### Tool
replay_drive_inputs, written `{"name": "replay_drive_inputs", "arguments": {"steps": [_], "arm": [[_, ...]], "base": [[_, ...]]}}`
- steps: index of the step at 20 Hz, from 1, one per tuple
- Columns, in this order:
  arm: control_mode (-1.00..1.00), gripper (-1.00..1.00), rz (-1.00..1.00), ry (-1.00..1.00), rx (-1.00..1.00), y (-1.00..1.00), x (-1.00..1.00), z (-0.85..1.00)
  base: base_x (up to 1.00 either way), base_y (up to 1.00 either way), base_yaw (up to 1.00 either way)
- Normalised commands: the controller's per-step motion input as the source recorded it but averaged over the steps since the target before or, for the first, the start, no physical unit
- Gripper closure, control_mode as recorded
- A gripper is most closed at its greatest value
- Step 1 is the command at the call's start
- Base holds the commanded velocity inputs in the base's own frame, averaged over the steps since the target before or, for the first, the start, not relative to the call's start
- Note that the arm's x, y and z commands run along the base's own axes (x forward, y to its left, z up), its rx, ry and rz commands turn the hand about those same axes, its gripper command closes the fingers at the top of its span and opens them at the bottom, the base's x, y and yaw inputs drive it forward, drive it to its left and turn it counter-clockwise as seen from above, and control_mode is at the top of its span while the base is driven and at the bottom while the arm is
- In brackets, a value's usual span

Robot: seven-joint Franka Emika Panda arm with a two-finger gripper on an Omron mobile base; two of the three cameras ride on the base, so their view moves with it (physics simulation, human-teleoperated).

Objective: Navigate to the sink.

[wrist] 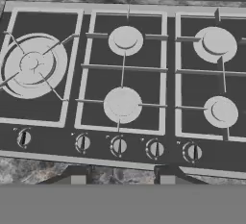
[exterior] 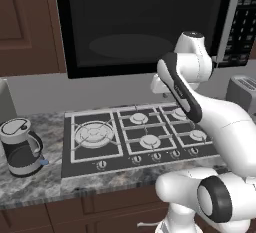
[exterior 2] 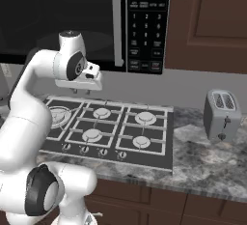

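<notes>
The sink is out of view. I face a black gas cooktop (exterior: 135, 137) with several burners and a row of knobs, set in a speckled stone counter (exterior 2: 207, 161). My gripper (wrist: 120, 179) hangs above the cooktop's front edge, pointing down at it. It is open, its two fingertips (wrist: 77, 177) spread wide with nothing between them. In the right base view the gripper (exterior 2: 79, 91) sits over the cooktop's back left burners.
A dark microwave (exterior 2: 96, 21) with a keypad hangs above the cooktop. A grey toaster (exterior 2: 221, 115) stands on the counter to the right, an electric kettle (exterior: 21, 147) to the left. Brown cabinets (exterior 2: 212, 21) line the wall above and below the counter.
</notes>
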Motion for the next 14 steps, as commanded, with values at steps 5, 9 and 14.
{"name": "replay_drive_inputs", "arguments": {"steps": [5,9,14], "arm": [[-1.0,-1.0,-0.07,-0.01,0.0,-0.07,-0.68,0.0],[-1.0,-1.0,-0.14,-0.08,0.0,-0.19,-1.0,0.0],[-1.0,-1.0,-0.11,-0.08,0.0,-0.09,-1.0,0.0]], "base": [[0.0,0.0,0.0],[0.0,0.0,0.0],[0.0,0.0,0.0]]}}
